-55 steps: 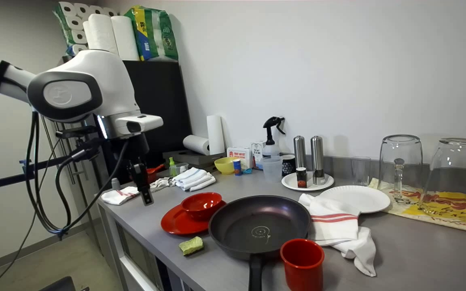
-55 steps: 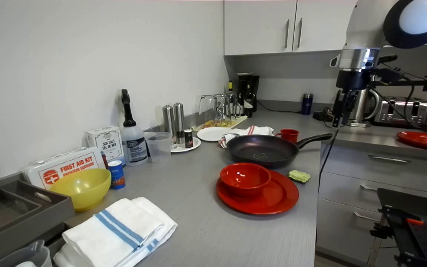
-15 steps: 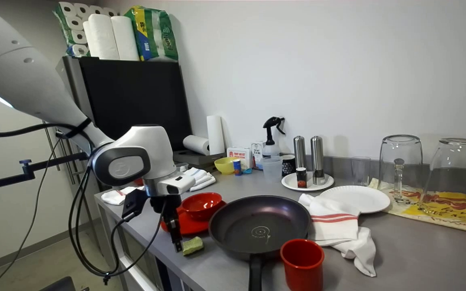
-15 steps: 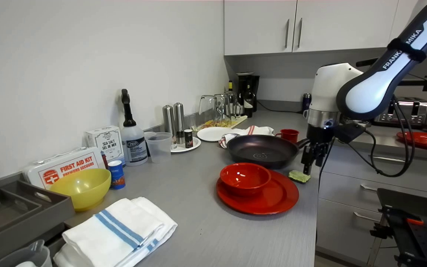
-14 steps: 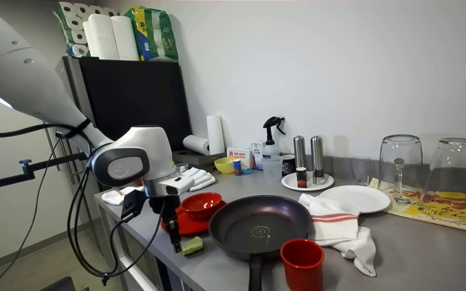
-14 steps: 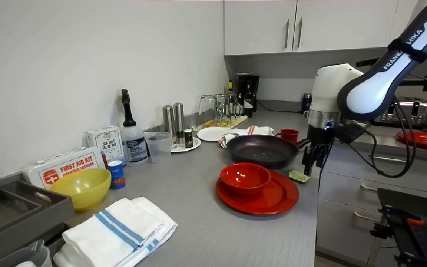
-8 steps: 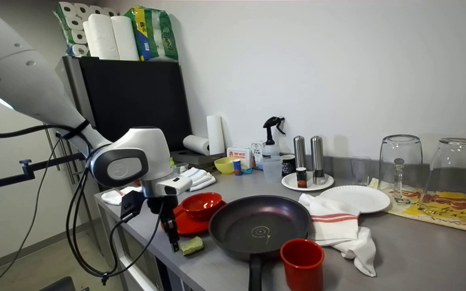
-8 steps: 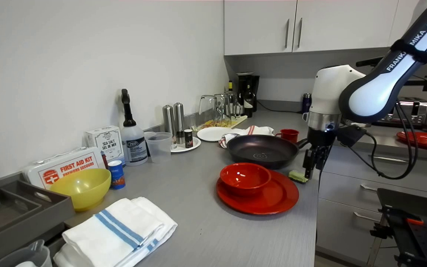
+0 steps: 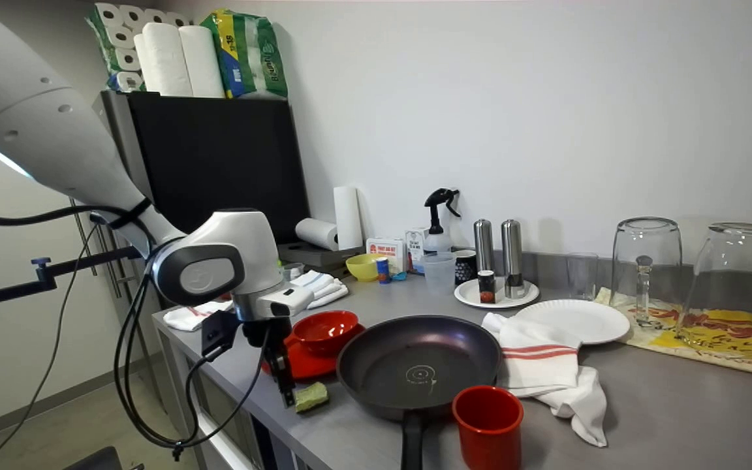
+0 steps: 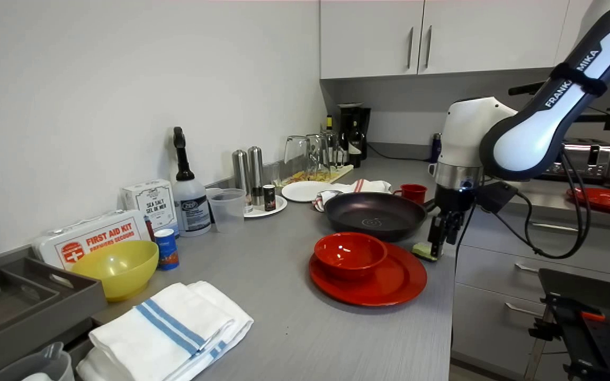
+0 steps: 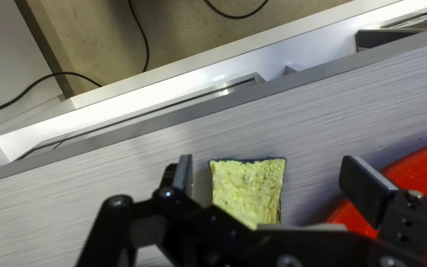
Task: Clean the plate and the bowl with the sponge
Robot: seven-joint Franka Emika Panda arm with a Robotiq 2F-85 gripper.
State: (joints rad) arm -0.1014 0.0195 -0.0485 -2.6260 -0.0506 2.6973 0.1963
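A robot's tool [image 11: 270, 178] is spread wide over the table [image 10: 305, 338], gripping nothing; the yellow-green sponge [image 11: 248, 189] lies on the table between its two fingers [image 11: 365, 193]. Near it, a red bowl [image 10: 350, 256] sits on a red plate [image 10: 401, 288]; a black frying pan [image 9: 419, 356] bears a round emblem [image 9: 420, 374] too small to read. In an exterior view, the arm [image 10: 519, 145] reads "FRANK" and "MIKA" either side of a black strap [image 10: 579, 79], a white case [image 10: 85, 235] "FIRST AID KIT", a box [image 10: 151, 203] "SEA SALT, SEL DE MER", a spray bottle [image 10: 192, 203] "ZEP". In an exterior view, a green pack [image 9: 252, 55] says "Bounty".
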